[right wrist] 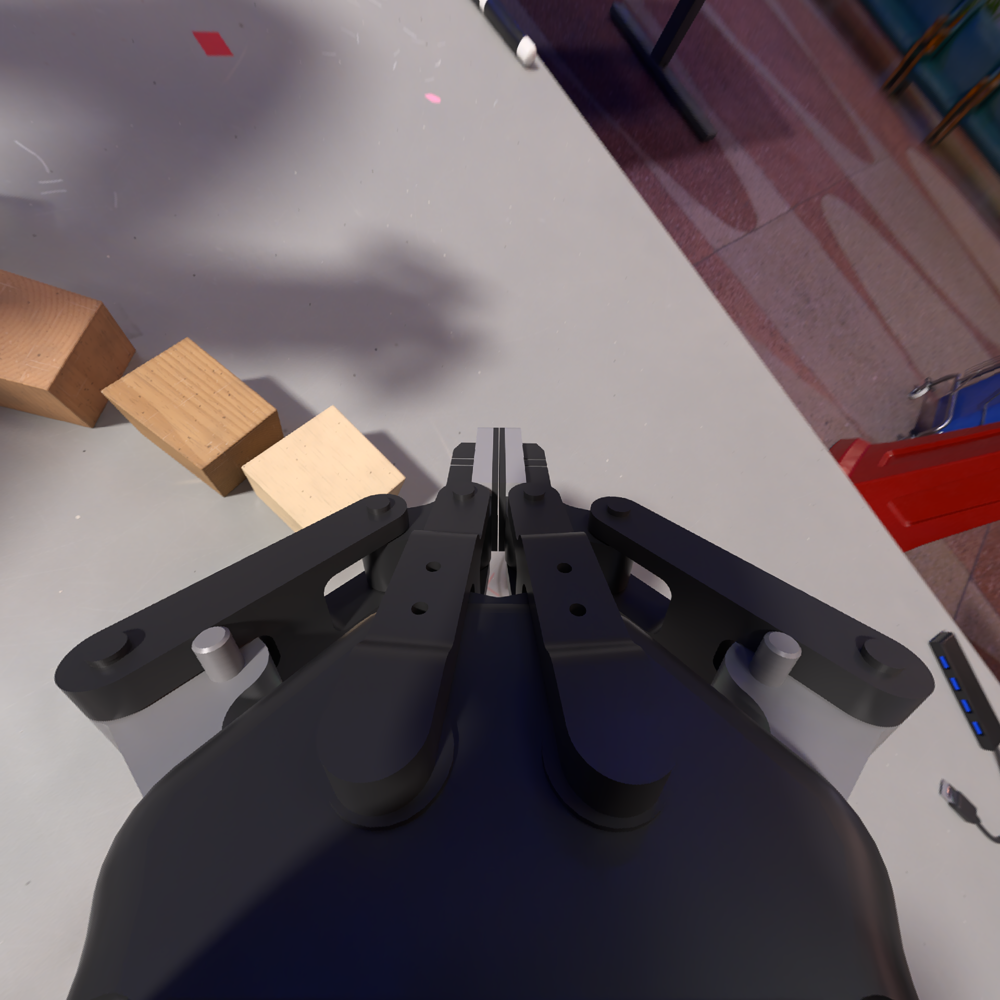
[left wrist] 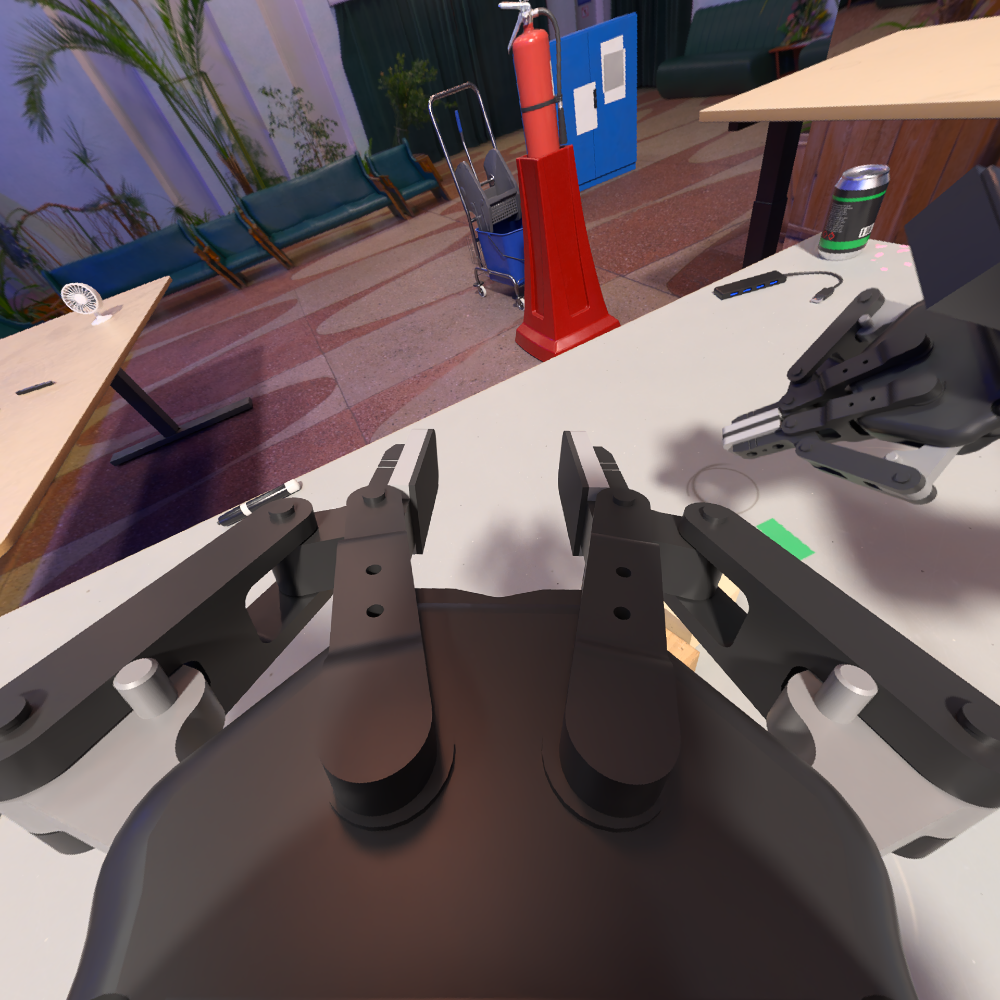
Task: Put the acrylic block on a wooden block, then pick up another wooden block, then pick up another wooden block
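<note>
1. Left tool (left wrist: 498, 476): jaws wide apart with nothing between them, hanging over bare desk (left wrist: 541, 389). Only a pale wooden corner (left wrist: 683, 646) shows low behind its right linkage, so the blocks lie below and to its right, mostly hidden.
2. Dark block (right wrist: 48, 346), mid block (right wrist: 189, 411), pale block (right wrist: 324, 465): 3 wooden blocks in a row on the desk, running from far left down toward the right tool. Neighbours meet or nearly meet at the corners; true contact cannot be told.
3. Right tool (right wrist: 498, 476): pads pressed together, only a hairline seam between them, nothing visibly gripped. The pale block sits just beside its tip, to the left.
4. Acrylic block: not identifiable in either view. A faint ring (left wrist: 722, 487) marks the desk near the right tool, but what it is cannot be told.
5. Judgement: the right tool is nearer the row. Reaching any block calls for opening the jaws and shifting left, with the row's axis slanting across the tool's own line.
</note>
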Available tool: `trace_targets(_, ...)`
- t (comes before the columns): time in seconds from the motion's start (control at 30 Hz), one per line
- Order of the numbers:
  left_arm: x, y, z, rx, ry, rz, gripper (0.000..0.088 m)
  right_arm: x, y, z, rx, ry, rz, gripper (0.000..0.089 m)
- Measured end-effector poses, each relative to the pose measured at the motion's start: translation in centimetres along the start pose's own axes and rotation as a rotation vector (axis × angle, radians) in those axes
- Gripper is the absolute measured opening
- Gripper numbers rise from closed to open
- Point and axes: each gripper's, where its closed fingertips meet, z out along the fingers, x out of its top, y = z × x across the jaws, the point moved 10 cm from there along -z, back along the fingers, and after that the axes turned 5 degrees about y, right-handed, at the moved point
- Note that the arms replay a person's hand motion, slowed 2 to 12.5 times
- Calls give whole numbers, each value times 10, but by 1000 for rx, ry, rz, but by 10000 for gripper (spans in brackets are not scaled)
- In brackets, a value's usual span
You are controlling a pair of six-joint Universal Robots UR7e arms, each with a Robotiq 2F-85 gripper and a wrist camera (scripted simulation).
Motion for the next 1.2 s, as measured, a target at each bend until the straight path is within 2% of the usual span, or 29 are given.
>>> trace_targets(0.17, 0, 2, -14, 2, -23, 30, 432, 5, 1, -9, -48, 120, -66, 34)
trace_targets(0.3, -2, 4, -27, 1, -52, 48, 447, 6, 1, -15, -54, 178, -82, 72)
trace_targets(0.43, -8, 7, -40, -7, -93, 63, 470, 5, 4, -18, -32, 187, -70, 149)
trace_targets(0.67, -24, 12, -54, -29, -173, 96, 577, 3, 13, -22, 25, 184, -8, 265)
trace_targets(0.83, -46, 14, -59, -52, -204, 115, 657, 2, 19, -27, 52, 224, 24, 289)
trace_targets(1.0, -78, 11, -62, -62, -229, 116, 658, 1, 25, -34, 48, 247, 44, 302)
trace_targets(1.2, -118, 4, -65, -31, -268, 64, 621, 0, 32, -42, 26, 255, 48, 322)
